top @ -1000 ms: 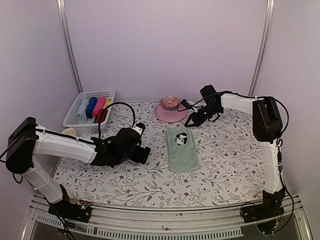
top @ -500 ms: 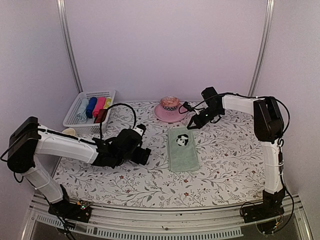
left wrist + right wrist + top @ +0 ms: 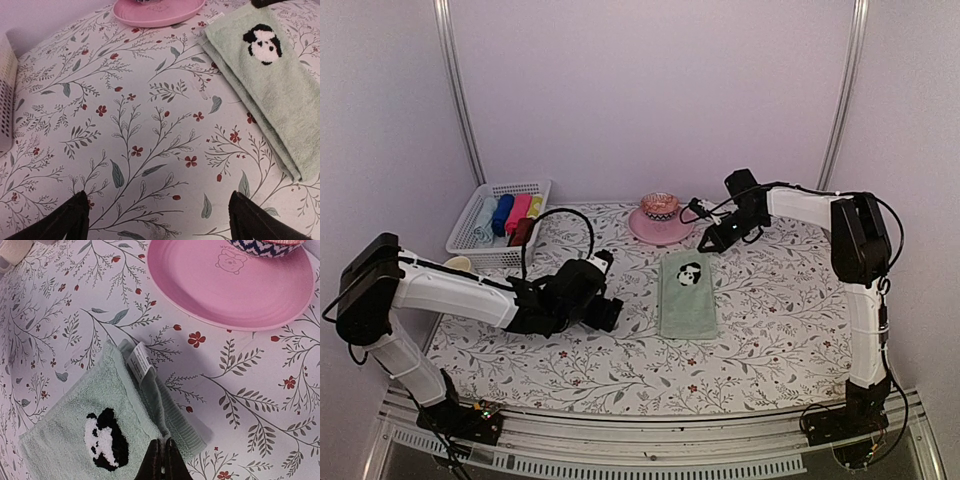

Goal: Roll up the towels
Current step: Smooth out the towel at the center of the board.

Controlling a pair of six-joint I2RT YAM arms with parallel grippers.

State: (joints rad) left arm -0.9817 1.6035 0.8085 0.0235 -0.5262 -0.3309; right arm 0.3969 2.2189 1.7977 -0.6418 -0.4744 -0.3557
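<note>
A pale sage green towel [image 3: 688, 295] with a black-and-white panda motif lies folded lengthwise on the floral table cover, also seen in the left wrist view [image 3: 270, 85]. My right gripper [image 3: 705, 243] is at its far end, shut on a pinch of the towel's folded edge [image 3: 172, 415] beside the white label [image 3: 140, 360]; in its own view the right gripper [image 3: 163, 456] has both jaws pressed together on the cloth. My left gripper [image 3: 609, 312] hovers low, left of the towel, open and empty [image 3: 157, 215]. A dark red-brown cloth [image 3: 523, 232] sits at the basket's near right corner.
A white basket [image 3: 470, 235] at the back left holds several rolled coloured cloths. A pink plate [image 3: 642, 230] with a patterned bowl [image 3: 660, 205] stands just beyond the towel, close to the right gripper [image 3: 230, 280]. A small pale cup [image 3: 457, 264] sits near the basket.
The right gripper has moved slightly right and back, pulling the towel's far end with it so the towel lies straighter. The left arm has barely moved.
</note>
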